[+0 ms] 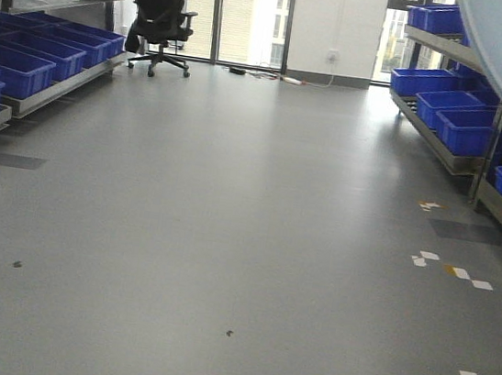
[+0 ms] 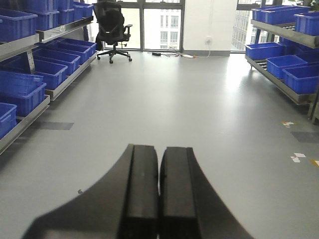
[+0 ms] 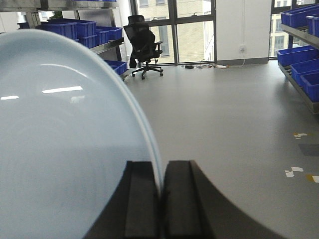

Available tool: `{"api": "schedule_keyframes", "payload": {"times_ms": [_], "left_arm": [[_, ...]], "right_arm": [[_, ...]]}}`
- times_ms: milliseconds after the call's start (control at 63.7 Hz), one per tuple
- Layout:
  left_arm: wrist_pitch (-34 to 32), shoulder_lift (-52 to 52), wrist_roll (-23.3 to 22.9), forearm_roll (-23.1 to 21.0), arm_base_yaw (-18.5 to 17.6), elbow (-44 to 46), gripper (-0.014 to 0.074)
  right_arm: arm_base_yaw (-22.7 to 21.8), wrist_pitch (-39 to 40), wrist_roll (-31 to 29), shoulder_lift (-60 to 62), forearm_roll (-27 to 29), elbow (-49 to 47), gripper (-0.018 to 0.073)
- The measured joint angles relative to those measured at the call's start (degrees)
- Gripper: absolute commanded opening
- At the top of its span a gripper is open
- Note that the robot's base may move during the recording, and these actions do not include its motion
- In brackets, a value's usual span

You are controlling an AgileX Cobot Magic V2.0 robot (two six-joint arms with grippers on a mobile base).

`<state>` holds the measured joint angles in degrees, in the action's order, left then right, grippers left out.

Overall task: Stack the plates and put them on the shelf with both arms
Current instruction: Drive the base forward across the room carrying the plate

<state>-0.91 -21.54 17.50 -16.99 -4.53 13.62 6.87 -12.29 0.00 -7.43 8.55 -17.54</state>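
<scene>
Front cam is looking down the aisle toward the office chair. Both wrist cams are pointing the same way from right behind the left hand and right hand, all sharing that chair and the blue bins; the plate is crowding the right one's view.

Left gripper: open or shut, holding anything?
Shut and empty. The left gripper has its two black fingers pressed together, nothing between them.
</scene>
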Motion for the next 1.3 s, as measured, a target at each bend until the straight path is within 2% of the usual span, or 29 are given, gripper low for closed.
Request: {"api": "schedule_keyframes", "payload": {"times_ms": [1302], "left_arm": [[0.0, 0.05, 0.0, 0.0, 0.0, 0.0, 0.0081]], "right_arm": [[0.0, 0.0, 0.0, 0.0, 0.0, 0.0, 0.0048]]}}
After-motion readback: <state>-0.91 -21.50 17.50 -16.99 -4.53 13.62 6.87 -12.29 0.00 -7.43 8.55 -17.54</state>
